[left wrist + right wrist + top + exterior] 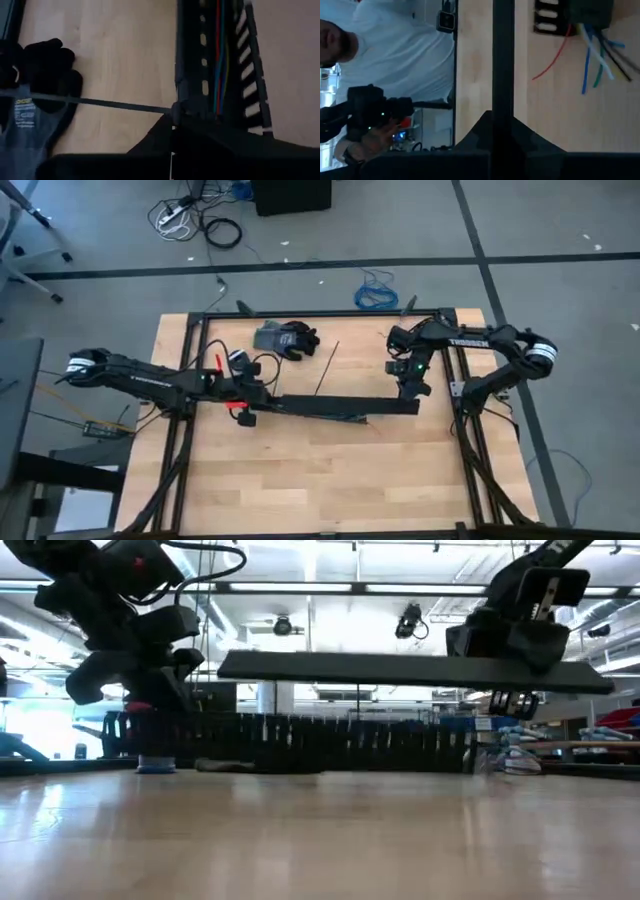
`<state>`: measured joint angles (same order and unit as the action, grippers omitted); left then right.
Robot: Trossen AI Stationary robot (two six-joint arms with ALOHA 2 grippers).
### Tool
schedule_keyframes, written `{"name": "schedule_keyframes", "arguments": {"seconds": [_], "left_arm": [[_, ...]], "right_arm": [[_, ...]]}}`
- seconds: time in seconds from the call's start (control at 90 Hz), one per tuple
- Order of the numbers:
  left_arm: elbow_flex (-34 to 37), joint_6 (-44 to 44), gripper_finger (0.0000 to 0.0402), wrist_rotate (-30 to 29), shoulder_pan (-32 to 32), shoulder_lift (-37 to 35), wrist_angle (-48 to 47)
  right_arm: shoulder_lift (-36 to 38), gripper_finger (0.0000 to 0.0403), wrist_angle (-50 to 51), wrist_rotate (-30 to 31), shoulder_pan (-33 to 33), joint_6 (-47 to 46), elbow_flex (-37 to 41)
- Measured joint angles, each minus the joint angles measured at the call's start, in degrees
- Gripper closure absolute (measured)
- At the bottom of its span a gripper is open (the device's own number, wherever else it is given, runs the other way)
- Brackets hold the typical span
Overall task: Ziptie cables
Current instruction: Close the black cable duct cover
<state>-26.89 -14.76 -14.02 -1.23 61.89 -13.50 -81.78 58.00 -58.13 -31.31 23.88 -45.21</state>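
Right fingers hold a long flat black cover aloft; on the table at the left fingers (247, 408) rests the slotted black duct (340, 406) (coloured cables (220, 55) inside).

1. The left arm (150, 377) is a dark, slim, jointed limb with small pale lettering along its forearm, a white band at its outer end and thin black cords looping near the wrist.
2. A red-orange piece (238, 407) shows at the left wrist.
3. The right arm (495, 350) is dark too, with white lettering on its link and a white band at the elbow.
4. A small green light (419, 366) glows near the right wrist.
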Motion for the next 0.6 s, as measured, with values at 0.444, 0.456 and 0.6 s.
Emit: {"name": "schedule_keyframes", "arguments": {"seconds": [0.444, 0.456, 0.6], "left_arm": [[0.0, 1.6, 0.0297, 0.2, 0.0, 0.0, 0.5], [0.0, 1.7, 0.0294, 0.2, 0.0, 0.0, 0.5], [0.0, 3.9, 0.0254, 0.2, 0.0, 0.0, 5.3]], "right_arm": [[-2.3, 0.0391, 0.0, -0.1, 0.2, 0.4, 0.0], [-2.3, 0.0391, 0.0, -0.1, 0.2, 0.4, 0.0], [-2.3, 0.0391, -0.8, -0.1, 0.2, 0.4, 0.0]]}}
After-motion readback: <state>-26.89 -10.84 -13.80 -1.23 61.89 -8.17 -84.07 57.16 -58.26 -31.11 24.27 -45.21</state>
